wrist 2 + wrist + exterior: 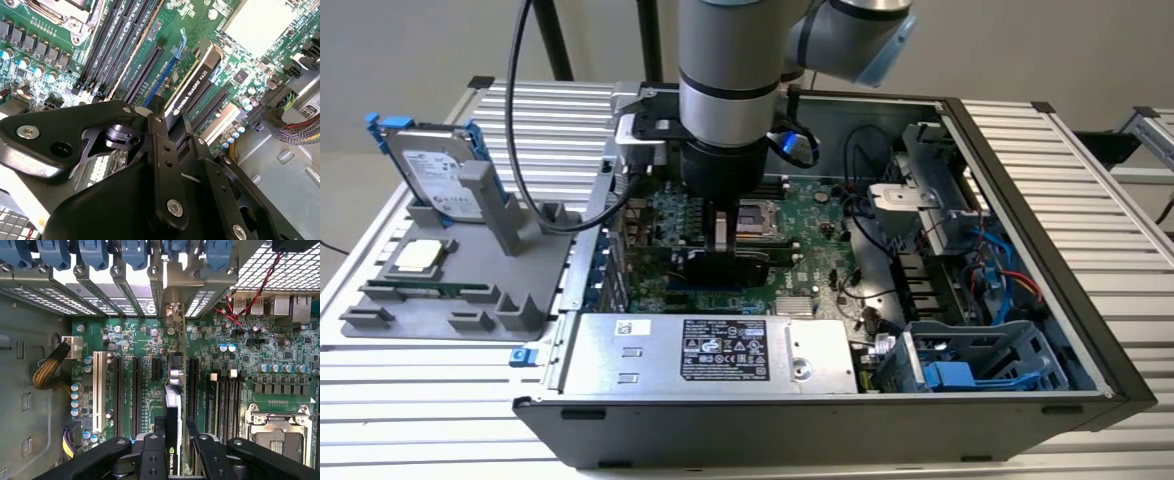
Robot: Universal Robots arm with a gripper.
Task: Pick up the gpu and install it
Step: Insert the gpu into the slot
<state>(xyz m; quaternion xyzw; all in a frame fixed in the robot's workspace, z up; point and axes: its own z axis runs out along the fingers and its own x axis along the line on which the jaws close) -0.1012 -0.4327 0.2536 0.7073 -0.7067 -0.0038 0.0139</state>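
Now, gripper (172,117) down inside the open PC case (1067,330), fingers (154,450) pinching the gpu (192,87) edge-on, card standing upright right below the fingertips against the motherboard (140,340) slots, its bracket end toward the rear slot covers (100,260) ahead of the gripper.

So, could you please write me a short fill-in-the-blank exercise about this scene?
1. The gripper holds the ____ on edge between its jaws.
2. The card stands over the green ____ inside the computer case.
3. On the gray tray outside the case, the hard drive stands ____.

Missing words: gpu; motherboard; upright
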